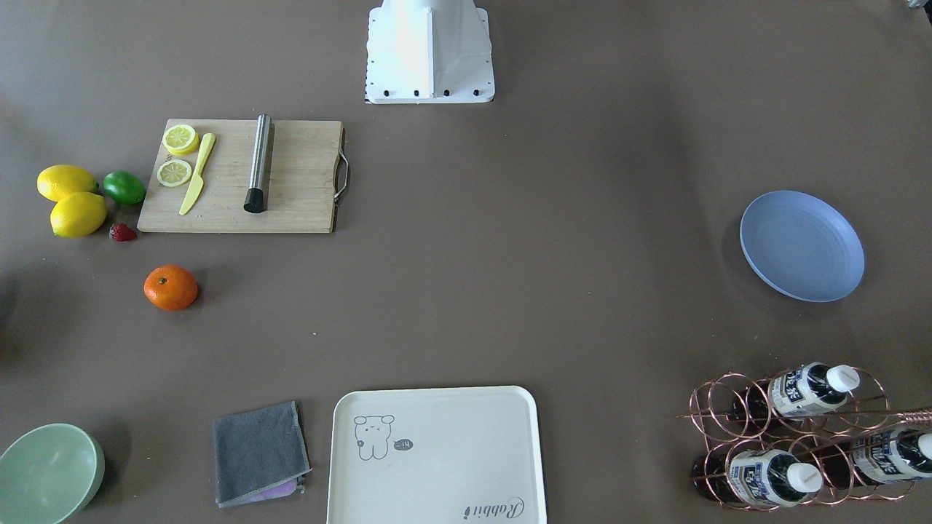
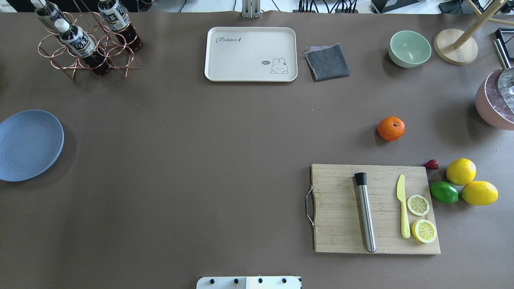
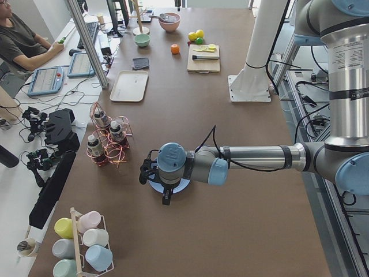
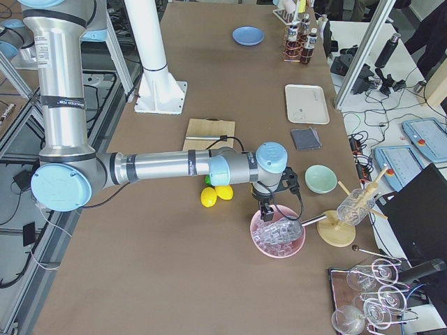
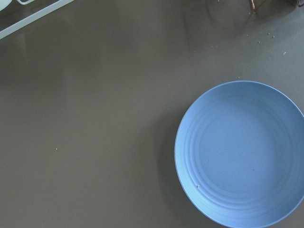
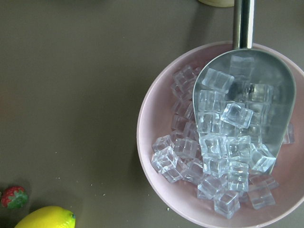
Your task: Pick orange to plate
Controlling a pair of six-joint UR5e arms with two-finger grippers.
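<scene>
The orange (image 1: 170,287) (image 2: 390,128) lies alone on the brown table, just beyond the cutting board on my right side; it shows far off in the exterior left view (image 3: 174,49). The blue plate (image 1: 802,245) (image 2: 28,145) (image 5: 242,152) rests bare at the far left edge of the table. My left gripper (image 3: 166,198) hangs above that plate (image 3: 183,186), and I cannot tell if it is open or shut. My right gripper (image 4: 265,211) hovers over a pink bowl, well to the right of the orange; its state cannot be told either.
A wooden cutting board (image 2: 341,208) carries a steel muddler (image 2: 365,212), a yellow knife and lemon slices. Two lemons (image 2: 460,171), a lime (image 2: 443,192) and a strawberry sit beside it. The pink bowl (image 6: 142,137) holds ice and a scoop. Tray (image 2: 225,56), grey cloth, green bowl (image 2: 409,49), bottle rack (image 2: 86,42) line the far edge.
</scene>
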